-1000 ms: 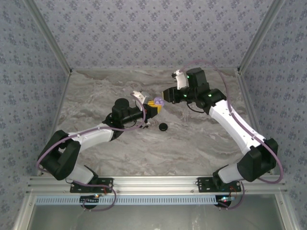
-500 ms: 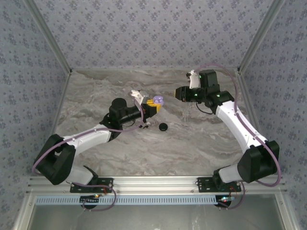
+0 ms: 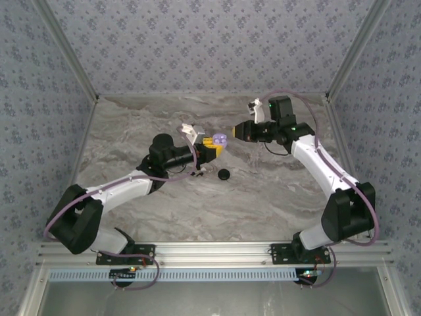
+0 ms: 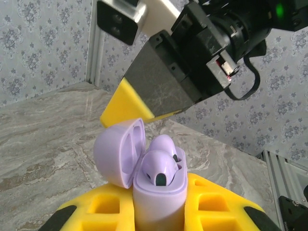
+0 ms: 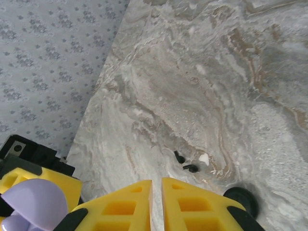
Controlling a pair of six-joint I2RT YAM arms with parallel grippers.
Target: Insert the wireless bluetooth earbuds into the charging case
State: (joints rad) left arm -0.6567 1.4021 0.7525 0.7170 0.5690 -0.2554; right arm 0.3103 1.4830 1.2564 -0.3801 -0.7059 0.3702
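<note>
1. My left gripper (image 4: 159, 214) is clenched on the small round lilac plastic charging case (image 4: 159, 195), which it holds upright above the marbled grey desk (image 3: 263, 197).
2. The case's hinged lid (image 4: 119, 153) stands open, and the pale lilac wireless earbuds (image 4: 161, 161) sit in its wells.
3. My right gripper (image 5: 156, 192) is clenched to a thin slit on nothing, just beside the case.
4. A black round disc (image 3: 224, 174) lies on the desk nearby.

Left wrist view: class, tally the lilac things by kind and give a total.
charging case: 1
wireless bluetooth earbuds: 2
Total: 3
</note>
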